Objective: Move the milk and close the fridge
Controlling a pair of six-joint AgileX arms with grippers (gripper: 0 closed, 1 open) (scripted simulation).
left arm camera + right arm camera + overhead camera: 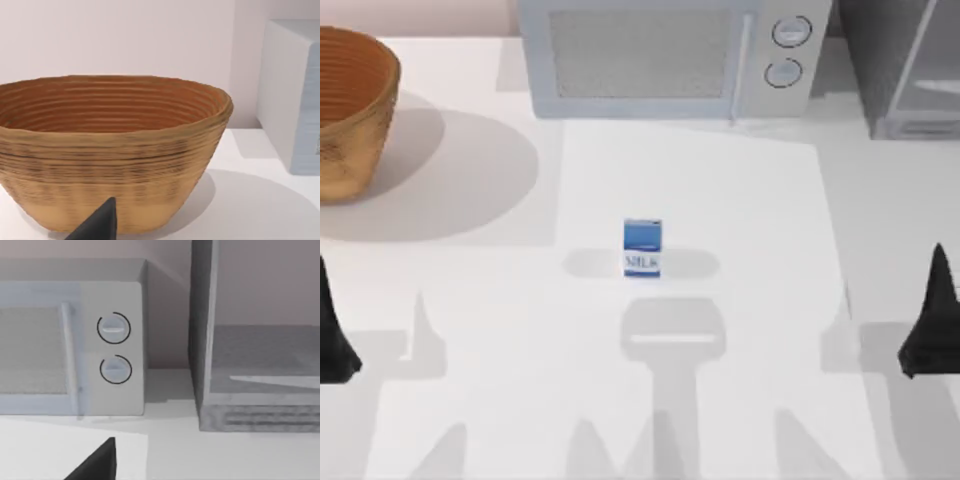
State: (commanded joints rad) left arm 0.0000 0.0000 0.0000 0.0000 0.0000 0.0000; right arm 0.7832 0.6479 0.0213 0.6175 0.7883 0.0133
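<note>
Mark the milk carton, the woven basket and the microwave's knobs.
Small blue-and-white milk carton (pixel 642 248): top view, front face.
Brown woven basket (pixel 112 200): left wrist view, outer wall.
Light blue-grey microwave (pixel 114 328): right wrist view, upper round knob.

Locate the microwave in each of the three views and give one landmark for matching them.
Top view: the microwave stands at the back of the table, middle, between the basket and the fridge.
Left wrist view: its pale side stands beside the basket.
Right wrist view: its front with two knobs, beside the fridge.
Shared landmark: the microwave itself.

Wicker basket (pixel 350 110) far left; microwave (pixel 665 55) at back centre, w/ two knobs.
</note>
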